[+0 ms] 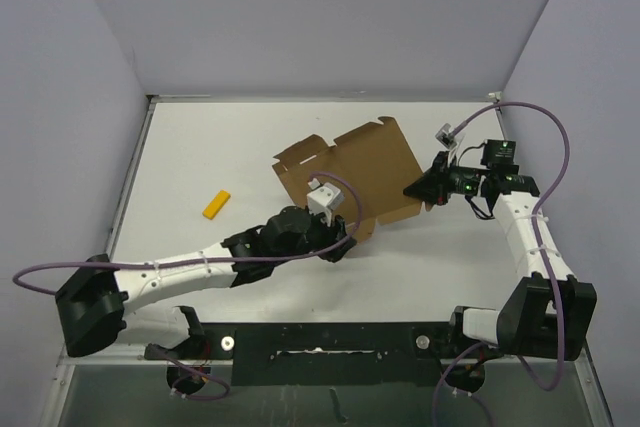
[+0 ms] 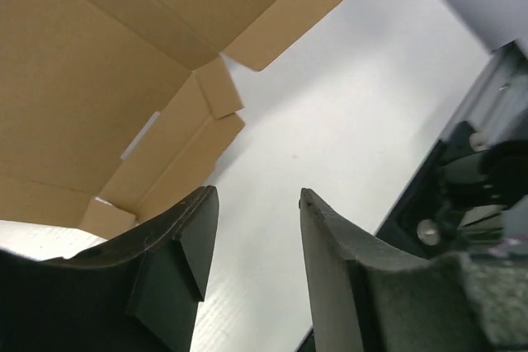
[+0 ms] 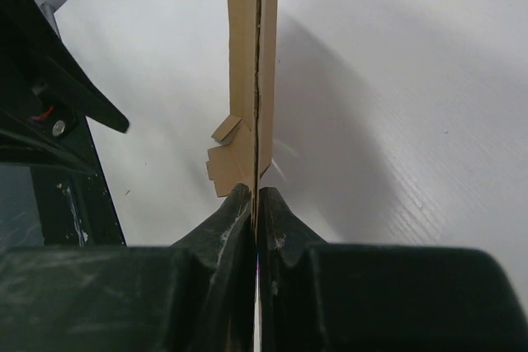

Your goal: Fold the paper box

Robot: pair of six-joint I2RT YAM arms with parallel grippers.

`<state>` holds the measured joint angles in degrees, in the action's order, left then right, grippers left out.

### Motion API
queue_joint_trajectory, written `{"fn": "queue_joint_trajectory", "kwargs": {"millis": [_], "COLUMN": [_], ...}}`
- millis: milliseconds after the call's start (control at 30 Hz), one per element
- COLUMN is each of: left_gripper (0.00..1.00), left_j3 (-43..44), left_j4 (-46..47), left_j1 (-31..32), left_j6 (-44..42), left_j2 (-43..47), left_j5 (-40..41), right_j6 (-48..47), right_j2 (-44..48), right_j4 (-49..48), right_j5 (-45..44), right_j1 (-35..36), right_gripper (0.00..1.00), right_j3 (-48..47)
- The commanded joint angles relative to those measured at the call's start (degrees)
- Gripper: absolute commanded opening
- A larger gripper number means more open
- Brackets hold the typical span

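The paper box point(image 1: 355, 172) sits mid-way across the white table point(image 1: 450, 267) as an unfolded sheet, its right edge pinched tight in the right gripper point(image 3: 256, 199). The left gripper point(image 2: 257, 195) sits at its near edge, jaws parted on nothing. A small yellow block point(image 1: 216, 204) lies well off to the left.

No legible text, labels or numbers anywhere

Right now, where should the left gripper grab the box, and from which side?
The loose near-left flap, I'd guess, coming from the near side. The box is a thin sheet, so its edge slips between open fingers, and the right gripper pinches the right edge. The left gripper sits open just beside that flap.
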<state>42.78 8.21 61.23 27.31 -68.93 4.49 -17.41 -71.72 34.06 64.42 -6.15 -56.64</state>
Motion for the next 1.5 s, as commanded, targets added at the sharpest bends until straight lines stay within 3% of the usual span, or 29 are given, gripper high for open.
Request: {"fn": "queue_joint_trajectory", "kwargs": {"millis": [0,133,567,1200,1467], "left_gripper": [0.47,0.58,0.64,0.63,0.56], "left_j3": [5.52,6.28,8.14,5.83,5.51], "left_j4": [6.14,9.61,19.04,26.52,25.09], "left_j1": [1.16,1.01,-1.32,-0.68,-0.59], "left_j6": [-8.35,-12.59,-14.44,-13.51,-14.22], "left_j2": [-6.95,-11.27,-21.57,-27.98,-27.49], "left_j5": [5.08,4.97,-0.87,6.59,8.98], "right_j6": [4.77,5.6,6.25,5.81,5.52], "right_j2": [-0.49,-0.74,-1.35,-1.65,-1.97], "right_j4": [-4.42,-4.81,-5.06,-4.6,-4.4], "right_j5": [3.67,4.05,5.1,5.54,5.54], "right_j1": [-1.01,-1.23,-1.27,-1.23,-1.23], "right_gripper": [0.0,0.0,0.0,0.0,0.0], "right_j3": [0.12,0.13,0.04,-0.15,-0.28]}}
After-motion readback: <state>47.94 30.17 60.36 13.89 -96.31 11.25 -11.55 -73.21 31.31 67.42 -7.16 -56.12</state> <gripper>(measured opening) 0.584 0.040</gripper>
